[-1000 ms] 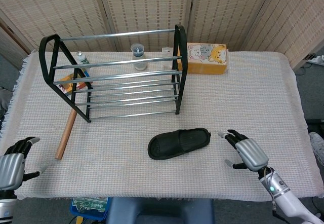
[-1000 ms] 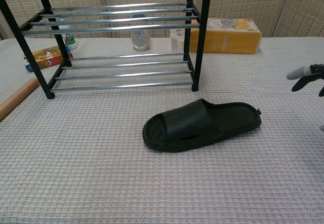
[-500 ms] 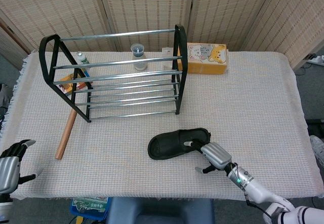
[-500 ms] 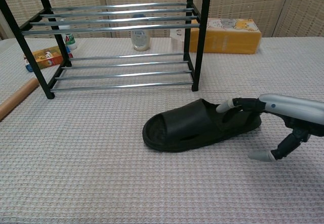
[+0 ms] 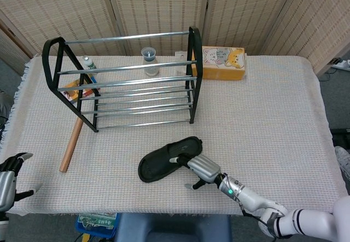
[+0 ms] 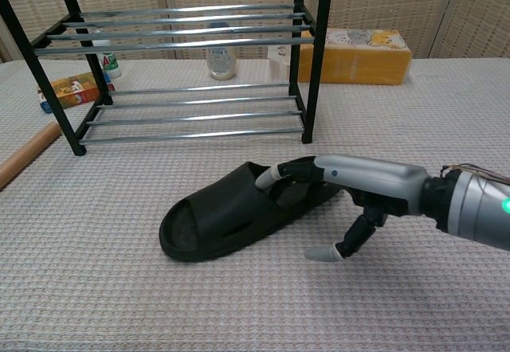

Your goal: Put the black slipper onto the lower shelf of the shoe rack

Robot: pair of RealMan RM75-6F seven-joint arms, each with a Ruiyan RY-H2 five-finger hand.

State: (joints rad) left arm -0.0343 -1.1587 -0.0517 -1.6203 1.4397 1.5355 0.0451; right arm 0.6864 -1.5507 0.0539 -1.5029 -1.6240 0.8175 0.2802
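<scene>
The table [image 5: 284,105], covered in a pale woven cloth, runs out ahead of both hands and to either side. The shoe rack [image 5: 123,83] [image 6: 183,65] stands well ahead of the right hand [image 5: 201,168] [image 6: 358,189] and off to its left, a black frame with metal rods forming an upper and a lower shelf; both shelves are bare.

The black slipper [image 5: 167,159] [image 6: 239,217] lies flat on the cloth just left of the right hand, sole down, toe end pointing to the left and slightly toward the table's near edge, well short of the rack. The right hand reaches low over the slipper's heel end; its fingers [image 6: 275,175] lie across the footbed while the thumb hangs apart, down toward the cloth in front of the slipper. The fingers do not grip the slipper.

A yellow box [image 5: 223,63] [image 6: 351,56] with cartoon cats sits far ahead of the right hand, just right of the rack. A wooden stick [image 5: 73,140] [image 6: 28,153] lies well to the left, by the rack's left foot. Behind the rack stand a small jar [image 5: 149,60] [image 6: 221,61], a bottle [image 5: 88,64] and a small orange carton [image 6: 68,91].

The left hand [image 5: 6,179] hovers at the near left edge of the table, a short way left of the wooden stick's near end, fingers spread and holding nothing.
</scene>
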